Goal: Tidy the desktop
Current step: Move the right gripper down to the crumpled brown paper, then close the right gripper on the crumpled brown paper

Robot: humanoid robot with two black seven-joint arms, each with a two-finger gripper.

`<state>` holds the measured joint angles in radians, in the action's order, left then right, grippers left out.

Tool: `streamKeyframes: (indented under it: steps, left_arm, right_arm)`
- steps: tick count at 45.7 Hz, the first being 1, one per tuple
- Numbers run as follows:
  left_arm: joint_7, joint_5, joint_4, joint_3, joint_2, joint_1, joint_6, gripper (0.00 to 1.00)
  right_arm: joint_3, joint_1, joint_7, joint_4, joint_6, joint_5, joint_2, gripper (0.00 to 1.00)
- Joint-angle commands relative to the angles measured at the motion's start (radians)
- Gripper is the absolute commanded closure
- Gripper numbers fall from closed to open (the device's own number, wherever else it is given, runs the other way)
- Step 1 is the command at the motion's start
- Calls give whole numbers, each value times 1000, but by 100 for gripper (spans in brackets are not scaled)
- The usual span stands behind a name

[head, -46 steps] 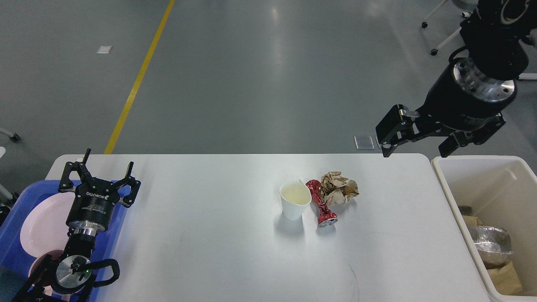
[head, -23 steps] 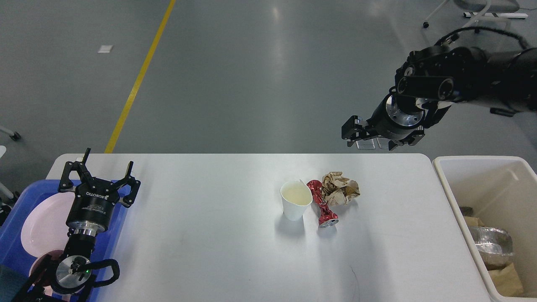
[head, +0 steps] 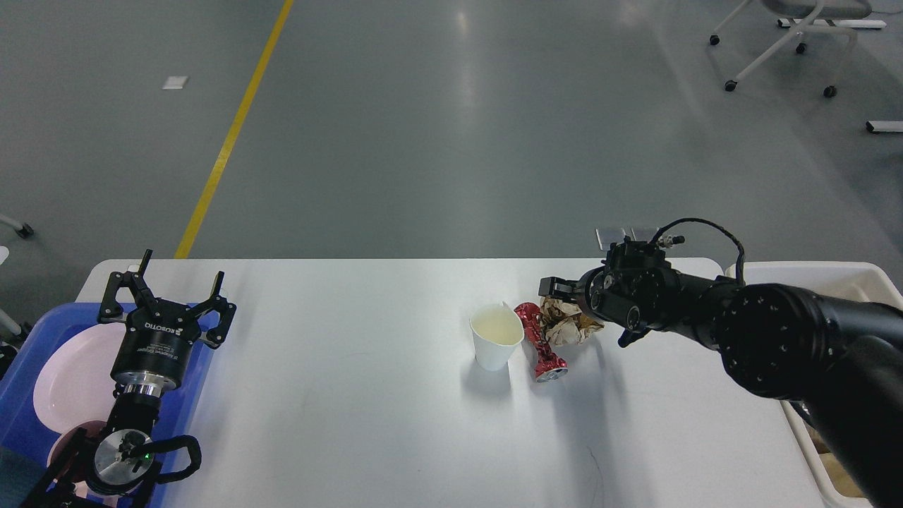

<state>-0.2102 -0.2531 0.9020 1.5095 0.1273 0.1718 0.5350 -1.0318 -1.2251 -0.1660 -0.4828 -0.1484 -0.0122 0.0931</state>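
The white desktop (head: pixel 353 395) holds a white paper cup (head: pixel 496 337), a crushed red can (head: pixel 540 342) lying beside it, and a crumpled brown paper ball (head: pixel 564 326), all close together right of the middle. My right gripper (head: pixel 564 291) has come low over the table and sits just above the paper ball, partly covering it. It is dark and its fingers cannot be told apart. My left gripper (head: pixel 166 289) is open and empty above the table's left end, over the edge of the blue tray (head: pixel 21 416).
The blue tray holds a pink plate (head: pixel 70 374) and a darker dish under my left arm. A cream plastic bin (head: pixel 811 271) stands off the table's right end, mostly hidden by my right arm. Grey floor with a yellow line lies beyond.
My right arm has swung down and left from high above the bin to just over the paper ball. The left arm and the table's objects have not moved.
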Motion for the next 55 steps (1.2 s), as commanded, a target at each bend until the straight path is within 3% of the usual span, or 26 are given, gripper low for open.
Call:
streamKeyframes:
  steps: [1, 7, 19, 35, 44, 49, 51, 53, 55]
  left_arm:
    - [0, 0, 0, 0, 0, 0, 0, 4]
    - [0, 0, 0, 0, 0, 0, 0, 4]
    - [0, 0, 0, 0, 0, 0, 0, 4]
    - [0, 0, 0, 0, 0, 0, 0, 4]
    - [0, 0, 0, 0, 0, 0, 0, 4]
    - [0, 0, 0, 0, 0, 0, -1, 4]
    - [0, 0, 0, 0, 0, 0, 0, 4]
    - [0, 0, 0, 0, 0, 0, 0, 4]
    - [0, 0, 0, 0, 0, 0, 0, 4]
  right_arm:
    - [21, 50, 0, 32, 55, 3, 22, 0]
    - [22, 85, 0, 32, 113, 31, 36, 0]
    - [27, 125, 0, 35, 124, 63, 43, 0]
    - [45, 142, -1, 53, 130, 63, 33, 11]
    - [45, 165, -6, 52, 129, 66, 33, 56]
    - [45, 168, -7, 50, 130, 66, 31, 67]
    - [45, 168, -9, 49, 130, 63, 31, 78]
    - [47, 168, -13, 49, 130, 54, 31, 97]
    - [50, 167, -27, 49, 130, 48, 30, 100]
